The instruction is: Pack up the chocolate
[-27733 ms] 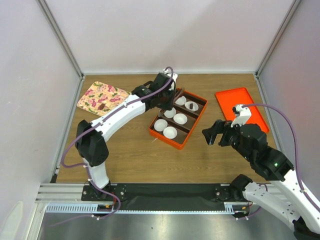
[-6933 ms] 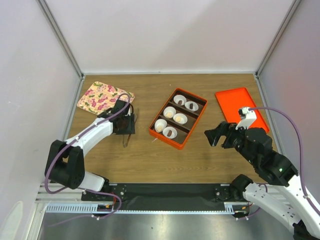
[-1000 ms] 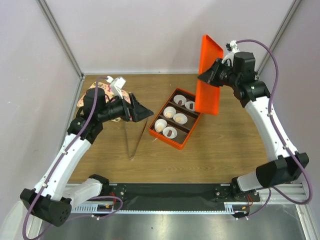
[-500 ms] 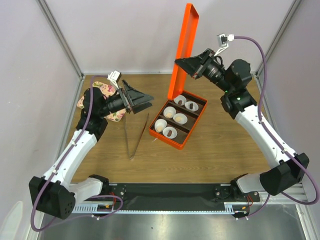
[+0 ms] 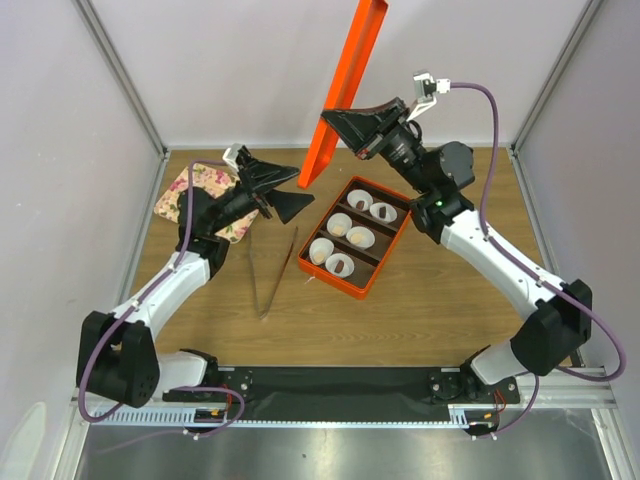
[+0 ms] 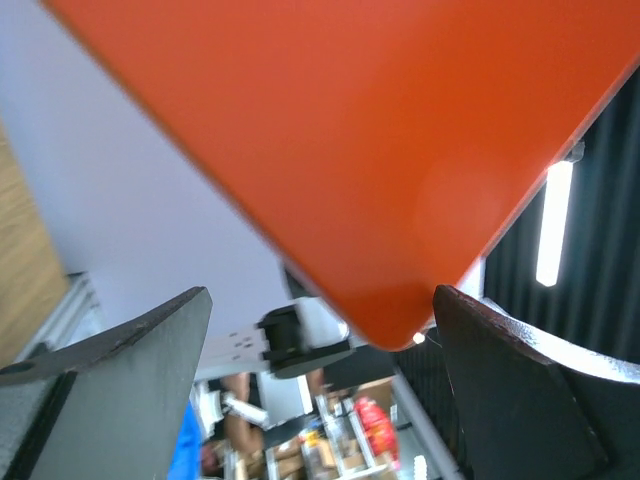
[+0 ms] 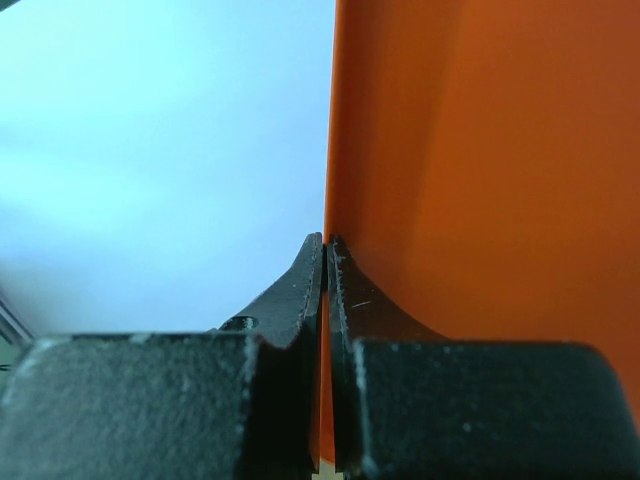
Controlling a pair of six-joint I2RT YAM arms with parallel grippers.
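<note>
Small pieces of chocolate sit in white paper cups inside the orange divided box (image 5: pixel 395 231): a pale one (image 5: pixel 340 228) and a dark one (image 5: pixel 384 213) among them. My right gripper (image 5: pixel 337 118) (image 7: pixel 326 241) is shut on the edge of the flat orange lid (image 5: pixel 352 70) (image 7: pixel 480 180), which it holds high and tilted above the table. My left gripper (image 5: pixel 289 190) (image 6: pixel 322 300) is open and raised. The lid's (image 6: pixel 380 150) lower corner lies between its wide-spread fingers; I cannot tell whether they touch it.
Metal tongs (image 5: pixel 270 275) lie on the wooden table left of the box. A floral mat (image 5: pixel 200 190) lies at the back left, partly behind the left arm. White walls close in the table on three sides.
The right arm has swung the lid further left and tipped it, so its lower corner points down-left. The left gripper has risen and is now open at that corner.
</note>
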